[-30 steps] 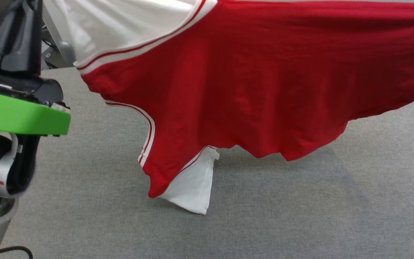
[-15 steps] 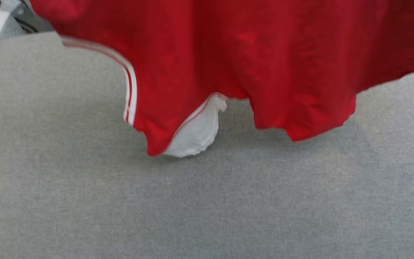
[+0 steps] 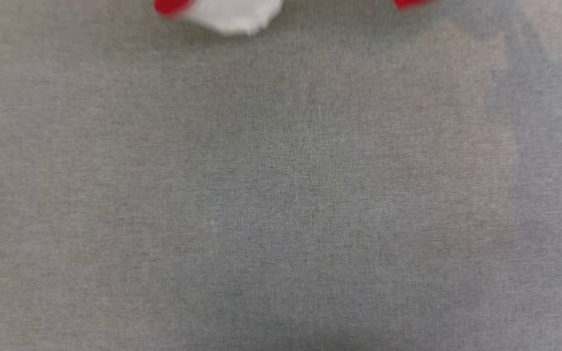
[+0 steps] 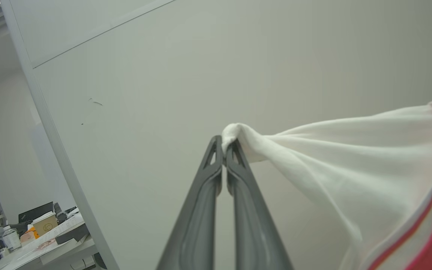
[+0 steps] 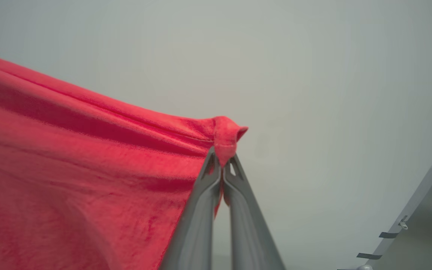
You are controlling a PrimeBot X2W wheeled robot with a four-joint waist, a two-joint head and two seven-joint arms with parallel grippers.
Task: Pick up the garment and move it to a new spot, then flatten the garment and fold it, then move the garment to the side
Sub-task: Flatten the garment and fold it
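We hold the garment [image 5: 88, 168] aloft.
Left gripper [image 4: 224, 148] pinches white sleeve, right gripper [image 5: 221, 163] a red corner; grey surface [image 3: 281, 195] below, pale wall [image 4: 163, 75] behind.

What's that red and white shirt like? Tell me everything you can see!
The shirt is soft-looking cloth, mostly red, with a white sleeve edged by red-and-white stripes. It hangs stretched in the air: the left gripper is shut on the sleeve's tip, the right gripper on a red corner. In the head view its lowest bits, blurred, peek in above the grey surface.
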